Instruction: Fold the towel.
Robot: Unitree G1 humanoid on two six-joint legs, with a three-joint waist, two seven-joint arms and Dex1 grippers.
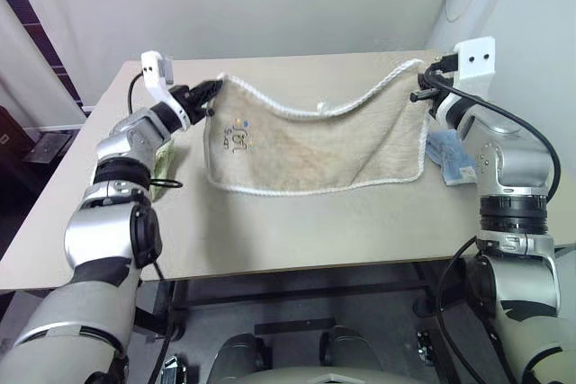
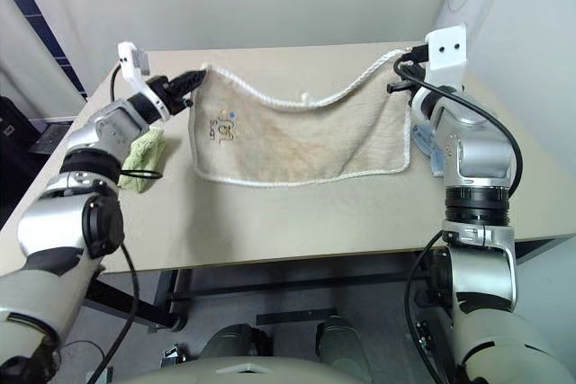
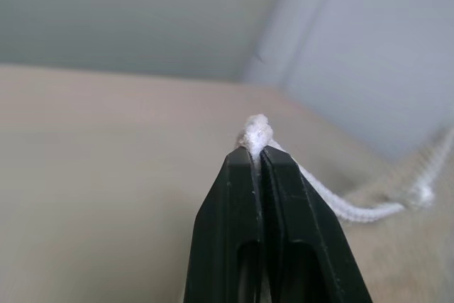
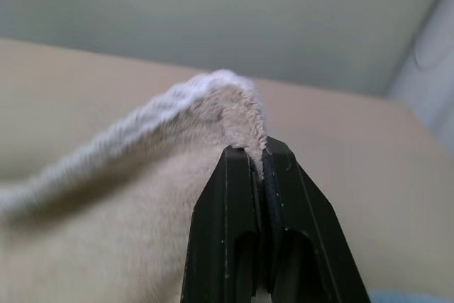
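One towel, beige terry with white corded trim and a small dark logo near its 9 o'clock end. It hangs above the table, strung between the two grippers, upper edge sagging in the middle, lower hem lying on or just over the tabletop; which of the two cannot be told.

Two holds, both at upper corners. Left gripper, at 10 o'clock of the cloth, is pinched tight on the corner cord, a knot of trim poking out past the tips in its wrist view. Right gripper, at 2 o'clock, is clamped on the opposite corner, a little pile and trim caught between the tips.

Handling, judged: light, limp, no stiffness of its own; it drapes wherever tension is lost, as the sagging top edge shows. Terry pile is grippy rather than slick, and nothing here is fragile. The corded trim gives a firm ridge, the best place to hold. Both pinches are shallow, at the very tip of each corner, so a sharp tug apart could pull a corner free. Keeping the corners level and gently spread should flatten the sag before the fold is laid.

Two bystanders on the table: a green towel at 9 o'clock by the left arm, a blue towel at 3 o'clock by the right arm. Neither touches the beige one as far as can be seen.
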